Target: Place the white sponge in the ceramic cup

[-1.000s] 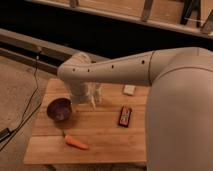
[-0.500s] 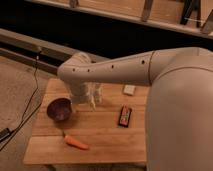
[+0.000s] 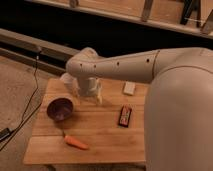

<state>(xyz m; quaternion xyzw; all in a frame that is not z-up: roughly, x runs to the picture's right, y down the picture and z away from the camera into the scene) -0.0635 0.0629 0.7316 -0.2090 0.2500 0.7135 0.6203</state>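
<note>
The white sponge (image 3: 129, 88) lies flat on the wooden table (image 3: 100, 130) near its far right side. A small whitish cup (image 3: 66, 79) stands at the far left of the table, partly hidden behind my arm. My gripper (image 3: 90, 96) hangs over the far middle of the table, between the cup and the sponge. It is just right of the cup and well left of the sponge. Nothing shows in it.
A dark purple bowl (image 3: 60, 108) sits at the left of the table, in front of the cup. A dark packet with orange-red marks (image 3: 125, 116) lies to the right. An orange carrot (image 3: 76, 143) lies near the front left edge. My large white arm (image 3: 170, 75) covers the right side.
</note>
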